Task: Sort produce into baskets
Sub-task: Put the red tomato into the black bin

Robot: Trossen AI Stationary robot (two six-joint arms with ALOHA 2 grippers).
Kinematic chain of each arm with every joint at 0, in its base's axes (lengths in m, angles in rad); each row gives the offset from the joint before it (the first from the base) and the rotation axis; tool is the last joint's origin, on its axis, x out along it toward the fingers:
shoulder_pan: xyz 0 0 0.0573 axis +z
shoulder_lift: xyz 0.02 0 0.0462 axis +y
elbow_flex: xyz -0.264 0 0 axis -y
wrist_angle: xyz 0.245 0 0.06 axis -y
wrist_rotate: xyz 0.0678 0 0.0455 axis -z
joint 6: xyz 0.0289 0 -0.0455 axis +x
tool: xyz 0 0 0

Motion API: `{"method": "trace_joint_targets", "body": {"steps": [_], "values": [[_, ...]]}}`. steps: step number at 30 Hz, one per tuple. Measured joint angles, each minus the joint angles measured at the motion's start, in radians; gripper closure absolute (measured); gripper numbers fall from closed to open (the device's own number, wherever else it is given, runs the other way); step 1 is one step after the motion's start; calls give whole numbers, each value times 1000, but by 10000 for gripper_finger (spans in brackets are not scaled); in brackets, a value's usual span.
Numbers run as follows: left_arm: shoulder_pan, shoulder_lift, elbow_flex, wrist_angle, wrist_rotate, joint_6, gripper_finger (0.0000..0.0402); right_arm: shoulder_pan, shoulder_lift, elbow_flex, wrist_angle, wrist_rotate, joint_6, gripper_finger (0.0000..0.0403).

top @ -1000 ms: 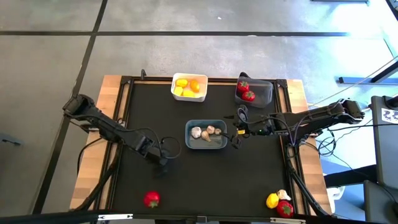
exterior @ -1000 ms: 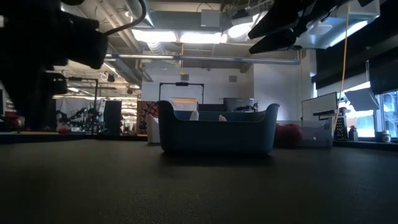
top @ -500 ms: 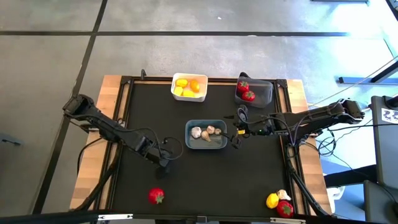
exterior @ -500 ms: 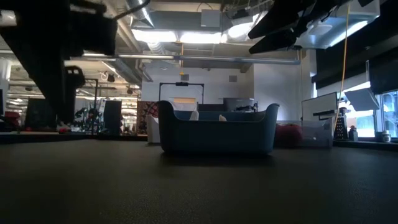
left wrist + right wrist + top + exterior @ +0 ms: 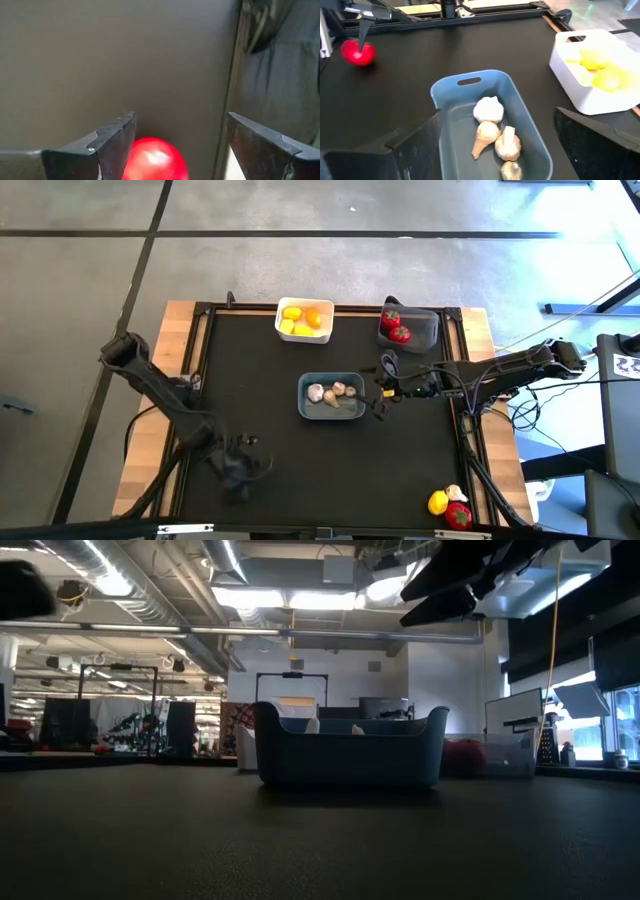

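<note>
A red piece of produce (image 5: 155, 160) lies on the black mat near the table's near left. My left gripper (image 5: 240, 477) hangs over it, open, and hides it from the high view. Its fingers (image 5: 117, 135) stand on either side of the piece; in the right wrist view the piece (image 5: 357, 52) sits under them. My right gripper (image 5: 382, 387) is open and hovers just right of the blue-grey basket (image 5: 332, 396), which holds garlic bulbs (image 5: 489, 109). The white basket (image 5: 304, 321) holds yellow and orange pieces. The dark grey basket (image 5: 408, 327) holds red ones.
A yellow piece, a red piece and a garlic bulb (image 5: 448, 505) lie together at the near right corner. The mat's raised frame (image 5: 192, 380) and wooden table edges run along both sides. The mat between the blue-grey basket and the near edge is bare.
My left gripper has swung from left of the blue-grey basket toward the table's near edge and now hangs over the red piece. It has left the low view. The red piece had rolled slightly toward the right before the gripper covered it.
</note>
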Motion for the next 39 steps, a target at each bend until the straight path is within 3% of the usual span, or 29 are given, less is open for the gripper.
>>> {"method": "trace_joint_targets", "body": {"steps": [7, 12, 26, 39], "values": [[-104, 0, 0, -22, -8, -176, 101, 0, 0, 0, 0, -12, 0, 26], [-148, 0, 0, -138, -18, -258, 102, 0, 5, 0, 0, -11, 0, 26], [-155, 6, 1, -333, -20, -375, 102, 0, 46, 0, -7, -9, 0, 26], [-167, 146, 6, -266, 39, -328, 101, 0, 55, 0, -6, -8, 0, 26]]}}
